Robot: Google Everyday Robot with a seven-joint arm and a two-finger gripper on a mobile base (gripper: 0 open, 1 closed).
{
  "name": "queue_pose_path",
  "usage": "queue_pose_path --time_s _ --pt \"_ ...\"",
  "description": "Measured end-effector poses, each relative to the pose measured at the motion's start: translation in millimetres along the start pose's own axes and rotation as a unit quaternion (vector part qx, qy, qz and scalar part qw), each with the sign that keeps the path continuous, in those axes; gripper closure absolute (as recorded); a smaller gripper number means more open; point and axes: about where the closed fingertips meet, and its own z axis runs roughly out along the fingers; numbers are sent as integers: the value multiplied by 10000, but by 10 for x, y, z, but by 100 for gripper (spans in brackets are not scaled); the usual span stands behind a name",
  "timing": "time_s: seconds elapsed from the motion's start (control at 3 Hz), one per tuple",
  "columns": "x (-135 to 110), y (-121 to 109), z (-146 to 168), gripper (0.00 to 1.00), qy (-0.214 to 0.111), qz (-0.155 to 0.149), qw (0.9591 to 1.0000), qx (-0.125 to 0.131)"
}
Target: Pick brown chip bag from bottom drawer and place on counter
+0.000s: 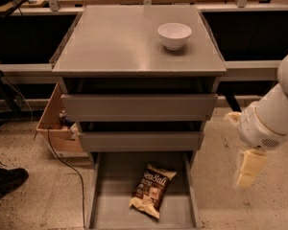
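**Camera view.** Drawer cabinet with the bottom drawer (114,202) pulled out. The brown chip bag (151,190) lies flat on its floor, right of centre and tilted, its upper end nearest the cabinet. It is clear of both side walls.

**Hazards, as judged from this layout.**
1. The gripper (248,171) hangs outside the cabinet on the right, beyond the drawer's right wall. A low sideways approach could strike that thin wall or the drawer corner.
2. The 2 upper drawers (139,107) stand slightly out above the rear of the open drawer. A descent made too close to the cabinet could catch the arm on the lower front panel.
3. The bag is crinkly and lies flat. A pinch from above may take only a fold of film and slip, or may push the bag along the smooth floor toward a wall.
4. A white bowl (174,35) stands at the right rear of the counter (125,42). A careless placement there could knock it, while the left and front areas are bare.

**Tool.** The gripper points downward over the speckled floor, well apart from the bag and touching nothing. It carries no object. It is fully open.
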Motion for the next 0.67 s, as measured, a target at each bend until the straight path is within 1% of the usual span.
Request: queue_pose_path --time_s 0.33,0.67 --pt "102 138 610 0 -79 134 9989 -440" --pt "127 376 1141 0 0 352 9947 -963"
